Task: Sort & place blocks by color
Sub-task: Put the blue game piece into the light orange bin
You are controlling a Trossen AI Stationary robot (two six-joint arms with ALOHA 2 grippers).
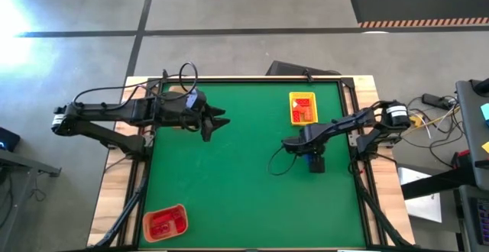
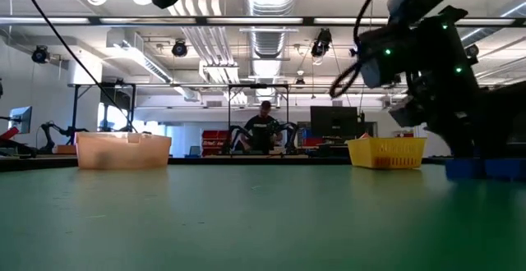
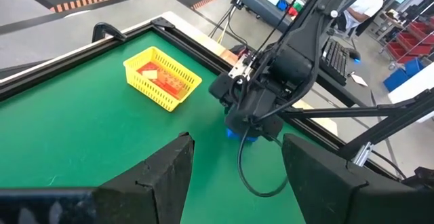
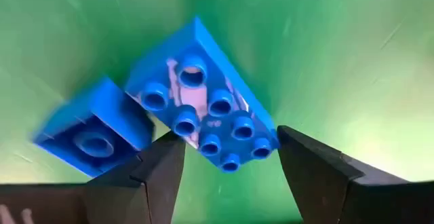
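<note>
blue blocks (image 4: pixel 203 108) lie between the right gripper's (image 4: pixel 230 166) parted jaws.

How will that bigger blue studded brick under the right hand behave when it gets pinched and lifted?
The blue brick looks like hard moulded plastic, so probably stiff and light. Its glossy faces may slip if the right hand, fingers open around it, catches only a corner. Lying flat on the green mat, it should slide, not roll.
</note>
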